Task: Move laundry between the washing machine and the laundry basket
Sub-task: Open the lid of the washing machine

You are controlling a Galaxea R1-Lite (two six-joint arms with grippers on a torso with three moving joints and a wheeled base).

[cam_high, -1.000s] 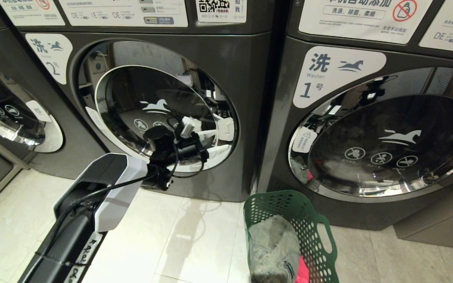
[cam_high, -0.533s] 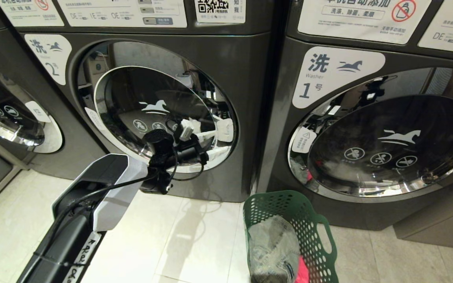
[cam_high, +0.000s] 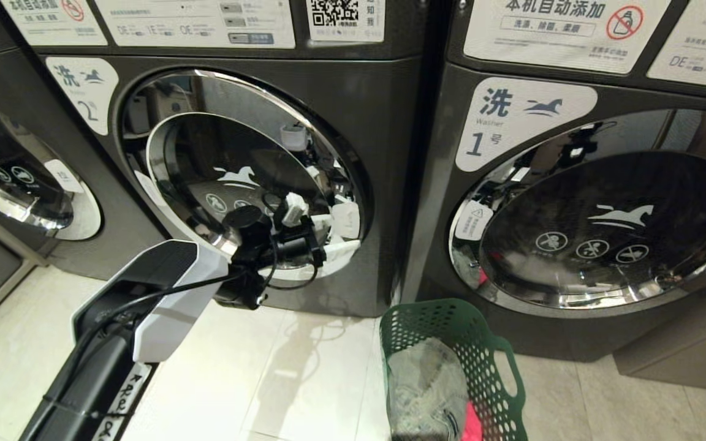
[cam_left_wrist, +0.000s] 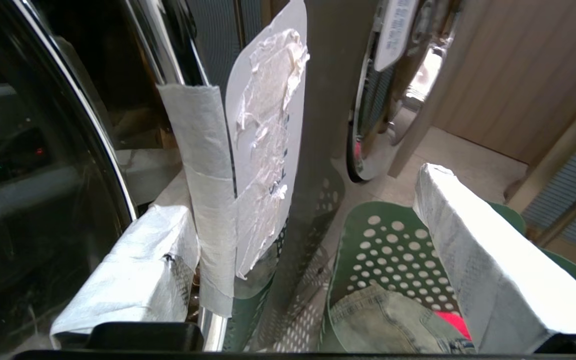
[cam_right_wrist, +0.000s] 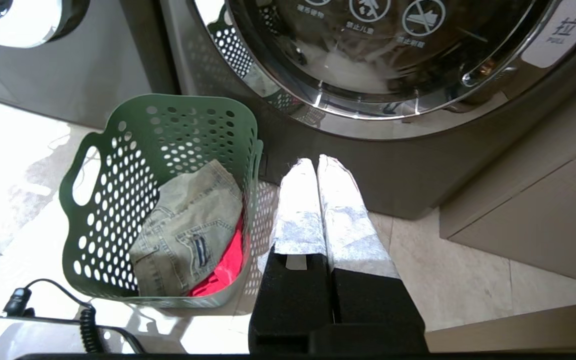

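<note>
The washing machine [cam_high: 353,153] marked 2 stands in the middle of a row of three dark grey front-loaders, with the machine marked 1 [cam_high: 573,184] on its right side and a third machine [cam_high: 3,171] on its left. Its round chrome-rimmed door [cam_high: 236,184] stands slightly ajar, the latch-side edge lifted off the front panel. The left gripper [cam_high: 334,229] is at that latch-side edge of the door, fingers spread wide apart; in the left wrist view one taped finger [cam_left_wrist: 133,270] lies against the glass side of the chrome rim, touching a taped pull tab [cam_left_wrist: 208,200], while the other finger lies well clear of the door, over the basket. The laundry basket [cam_high: 494,361] stands on the tiled floor [cam_high: 304,380] just beside the lower right corner of the washing machine, in front of the gap between it and machine 1. It holds faded denim [cam_high: 423,386] lying over a red garment [cam_high: 470,425]. The right gripper [cam_right_wrist: 318,165] is held back, higher than the left one, in front of machine 1, its taped fingers pressed together on nothing.
</note>
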